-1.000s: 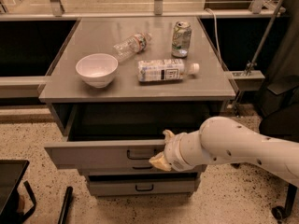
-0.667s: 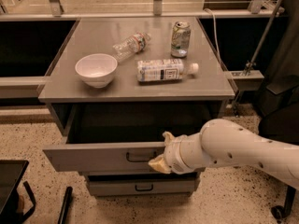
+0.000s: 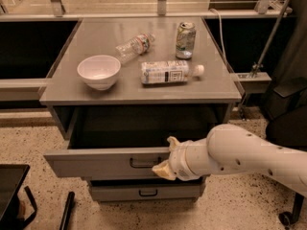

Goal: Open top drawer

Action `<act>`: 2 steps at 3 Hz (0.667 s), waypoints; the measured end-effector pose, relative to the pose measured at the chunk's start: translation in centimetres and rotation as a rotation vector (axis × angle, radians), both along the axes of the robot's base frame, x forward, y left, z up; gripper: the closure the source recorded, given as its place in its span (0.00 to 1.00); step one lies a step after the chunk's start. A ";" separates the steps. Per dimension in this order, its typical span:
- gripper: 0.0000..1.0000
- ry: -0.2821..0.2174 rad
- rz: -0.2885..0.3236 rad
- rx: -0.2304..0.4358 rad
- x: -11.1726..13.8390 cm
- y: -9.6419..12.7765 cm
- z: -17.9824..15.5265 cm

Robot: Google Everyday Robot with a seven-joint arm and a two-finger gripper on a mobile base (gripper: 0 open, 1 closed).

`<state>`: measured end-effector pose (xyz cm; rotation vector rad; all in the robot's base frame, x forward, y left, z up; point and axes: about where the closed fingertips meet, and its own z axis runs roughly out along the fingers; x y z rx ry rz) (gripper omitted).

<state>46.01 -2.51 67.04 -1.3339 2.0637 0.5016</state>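
The top drawer is a wide grey metal drawer under the cabinet top, with a small black handle at its centre. It stands pulled out, and its dark inside shows behind the front panel. My gripper, cream-coloured on the end of a white arm, is at the drawer's front panel just right of the handle. The arm reaches in from the right.
On the grey cabinet top are a white bowl, a clear bottle lying down, a can and a white bottle lying down. A shorter drawer sits shut below. A black object stands on the floor at left.
The top drawer has slid a little further out toward the camera, and my gripper has moved with its front panel.
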 end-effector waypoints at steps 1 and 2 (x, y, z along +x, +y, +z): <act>1.00 -0.001 -0.005 0.010 -0.5 0.0 -0.1; 1.00 -0.001 -0.005 0.010 -0.5 0.0 0.0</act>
